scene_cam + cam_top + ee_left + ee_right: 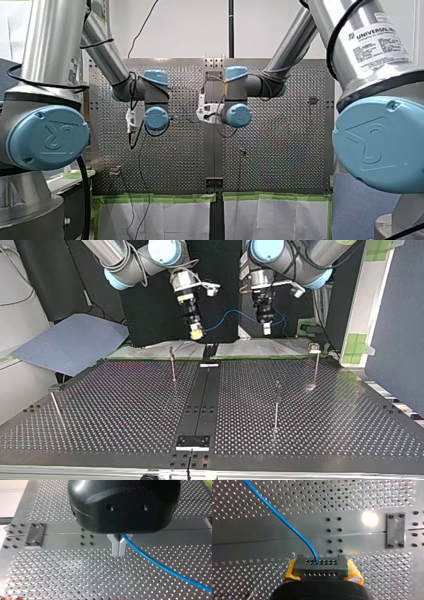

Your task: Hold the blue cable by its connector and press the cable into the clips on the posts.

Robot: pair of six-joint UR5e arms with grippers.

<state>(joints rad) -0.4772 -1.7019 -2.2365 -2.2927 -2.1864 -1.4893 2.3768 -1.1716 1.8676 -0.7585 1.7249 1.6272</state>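
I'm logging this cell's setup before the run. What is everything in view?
Perforated metal table: one, dark silver, under everything.
Thin blue cable: one, blue, strung in the air above the table's far edge.
Dark grey perforated connector block: one, on the cable's end, between yellow pads.
Slim metal posts: four clearly seen, silver, upright, spread over the table.
Blue-grey sheet: one, beyond the table, top view's left.
Green tape: patches, top view's right.
My right gripper: one, yellow pads, shut on the connector block.
My left gripper: one, metal fingers, shut on the cable.
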